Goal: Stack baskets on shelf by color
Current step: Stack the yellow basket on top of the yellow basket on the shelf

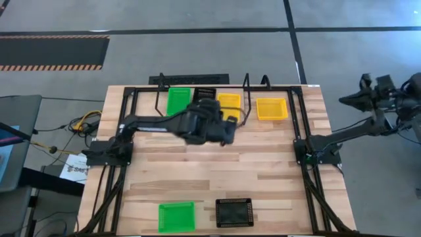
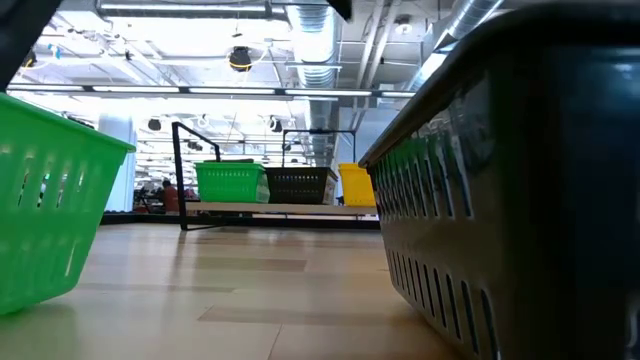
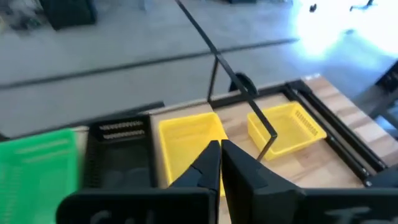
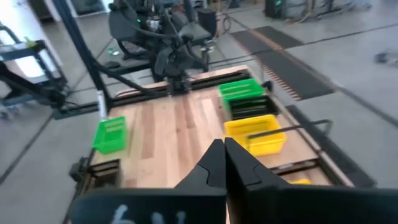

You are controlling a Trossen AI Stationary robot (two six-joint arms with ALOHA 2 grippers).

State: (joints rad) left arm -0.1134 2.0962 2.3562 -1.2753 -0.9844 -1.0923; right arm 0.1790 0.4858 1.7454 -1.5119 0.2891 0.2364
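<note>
In the high view the left gripper (image 1: 227, 128) hangs near the centre of the frame, over the near edge of the shelf (image 1: 187, 118), its arm reaching in from the left side of the table (image 1: 263, 171). Its fingers (image 3: 208, 163) are pressed together, almost touching, with nothing between them; in the left wrist view they sit just in front of the yellow basket on the shelf (image 3: 186, 137). On the shelf, in a row near the top centre of the high view, stand a green basket (image 1: 177, 100), a black basket (image 1: 204, 94) and that yellow one (image 1: 229, 101); how many are stacked in each pile cannot be told. A loose yellow basket (image 1: 272, 108) lies on the table just right of the shelf. Near the bottom edge of the frame, well apart from the shelf, a second green basket (image 1: 176, 216) and a second black basket (image 1: 234, 212) sit side by side. The right gripper (image 4: 224, 155) is in motion off the table's right side, at the far right of the high view, its fingers likewise closed on nothing.
</note>
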